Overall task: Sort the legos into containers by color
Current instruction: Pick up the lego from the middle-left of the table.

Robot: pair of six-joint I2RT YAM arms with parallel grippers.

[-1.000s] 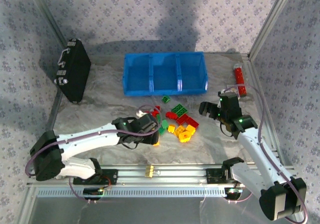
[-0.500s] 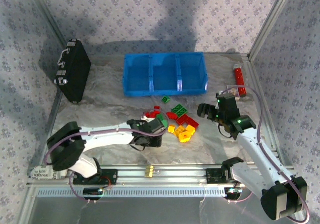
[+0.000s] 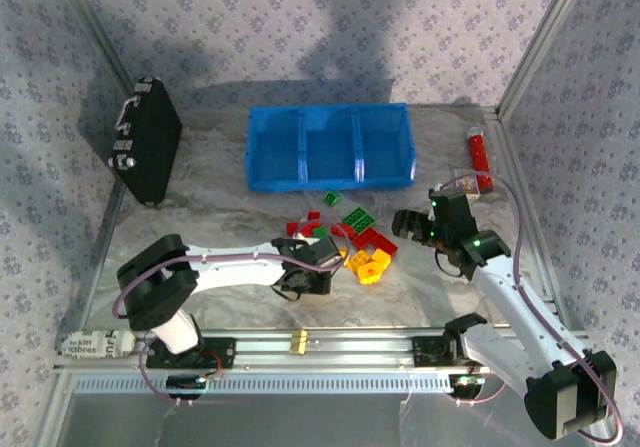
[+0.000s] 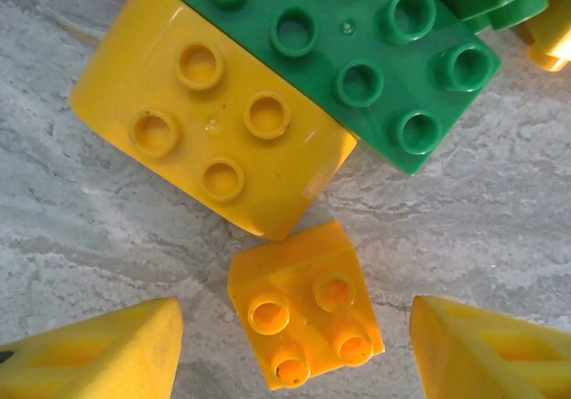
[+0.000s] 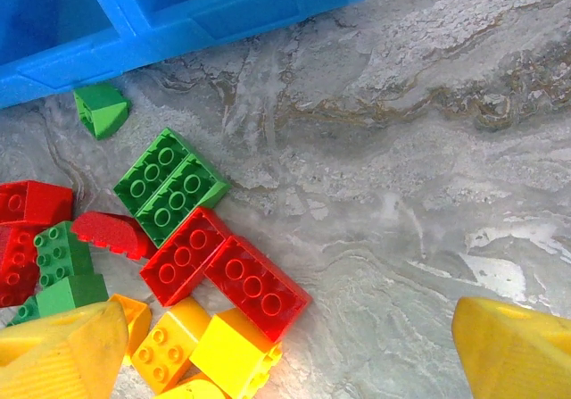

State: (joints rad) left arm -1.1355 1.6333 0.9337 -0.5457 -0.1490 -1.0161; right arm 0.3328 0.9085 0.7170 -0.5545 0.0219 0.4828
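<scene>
**Spotter:** Where's the left pincer?

**Operator:** I see it spread, straddling a small orange brick on the bench. My right pincer is spread too, right of the legos, which lie just near of the blue tray.

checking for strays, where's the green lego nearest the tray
In the right wrist view the green lego lies upper left, just in front of the blue tray wall, apart from the pile.
</scene>
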